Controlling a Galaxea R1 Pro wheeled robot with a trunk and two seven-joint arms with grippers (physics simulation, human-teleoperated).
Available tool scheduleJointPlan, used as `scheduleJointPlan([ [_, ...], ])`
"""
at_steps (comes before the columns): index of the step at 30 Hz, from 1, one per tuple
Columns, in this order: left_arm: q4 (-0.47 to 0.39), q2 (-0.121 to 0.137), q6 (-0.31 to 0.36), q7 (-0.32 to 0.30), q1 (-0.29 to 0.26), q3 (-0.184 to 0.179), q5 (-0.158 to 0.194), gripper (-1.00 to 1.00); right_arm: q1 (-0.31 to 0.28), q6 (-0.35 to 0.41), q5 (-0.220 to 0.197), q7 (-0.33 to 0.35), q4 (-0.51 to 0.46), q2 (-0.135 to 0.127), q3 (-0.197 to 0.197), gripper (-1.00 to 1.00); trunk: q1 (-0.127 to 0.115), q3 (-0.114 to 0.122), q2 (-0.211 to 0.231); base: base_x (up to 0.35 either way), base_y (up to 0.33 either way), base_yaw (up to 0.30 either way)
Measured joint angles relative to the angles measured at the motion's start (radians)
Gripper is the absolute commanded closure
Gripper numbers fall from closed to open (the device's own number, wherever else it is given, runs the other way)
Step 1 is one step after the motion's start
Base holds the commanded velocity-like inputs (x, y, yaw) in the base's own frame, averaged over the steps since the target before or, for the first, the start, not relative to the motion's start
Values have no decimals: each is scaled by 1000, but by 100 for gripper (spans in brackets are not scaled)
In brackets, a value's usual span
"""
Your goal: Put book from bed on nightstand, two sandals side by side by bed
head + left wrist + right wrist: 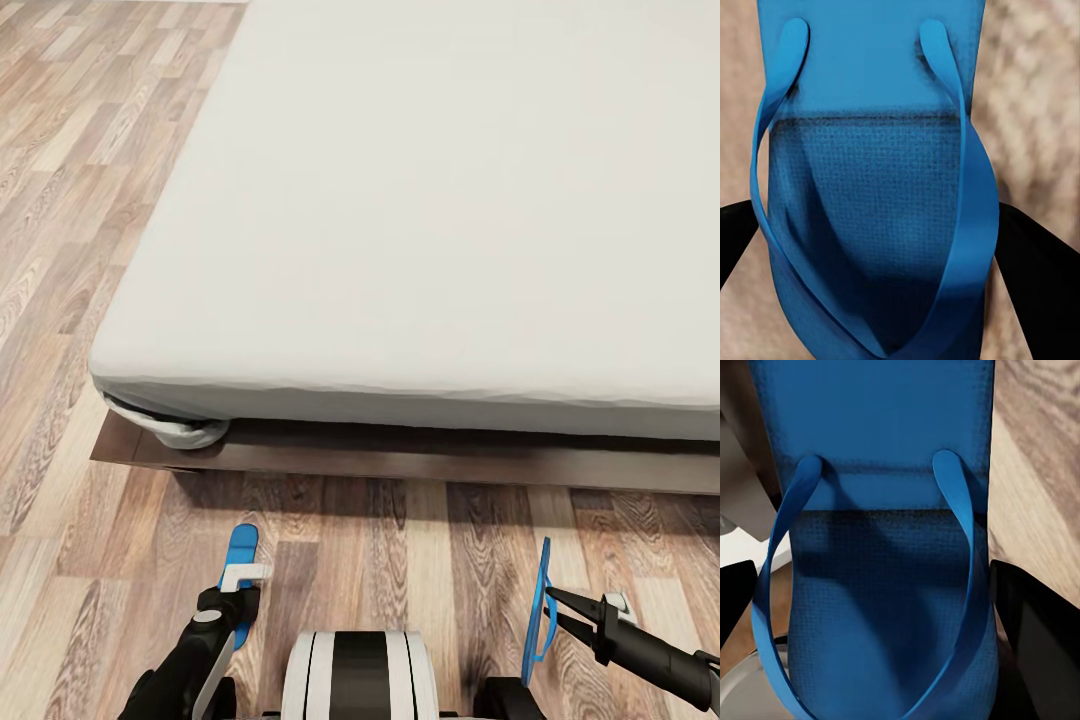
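The bed [450, 220], a pale mattress on a dark brown frame [420, 462], lies straight ahead. My left gripper [238, 588] is low on the left, shut on one blue sandal [242, 548] that lies flat and points at the bed. In the left wrist view this sandal [870, 187] sits between the black fingers [1039, 259]. My right gripper [556, 604] is shut on the other blue sandal [538, 625], which it holds on edge above the floor. In the right wrist view that sandal [877, 577] lies between the dark fingers [1039, 622]. The book and the nightstands are out of view.
A strip of wood-plank floor [400, 540] runs between my base [358, 675] and the bed frame. More floor [70, 250] stretches along the bed's left side. A bunched sheet corner [185, 430] hangs at the mattress's near-left corner.
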Motion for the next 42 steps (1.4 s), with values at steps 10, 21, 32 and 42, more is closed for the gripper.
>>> scheduleJointPlan([
  [10,0,0,0,0,0,0,0,100,0,0,0,0,0,0,0,100,0,0,0,0,0,0],
  [21,7,1,-1,2,1,-2,5,100,0,0,0,0,0,0,0,100,-1,12,1,0,0,0],
  [32,7,1,-1,3,1,-2,5,100,0,0,0,1,0,0,0,100,-1,12,1,0,0,0],
  [42,7,0,-1,2,1,-3,5,-100,0,1,0,1,0,0,0,100,-1,12,1,0,0,0],
])
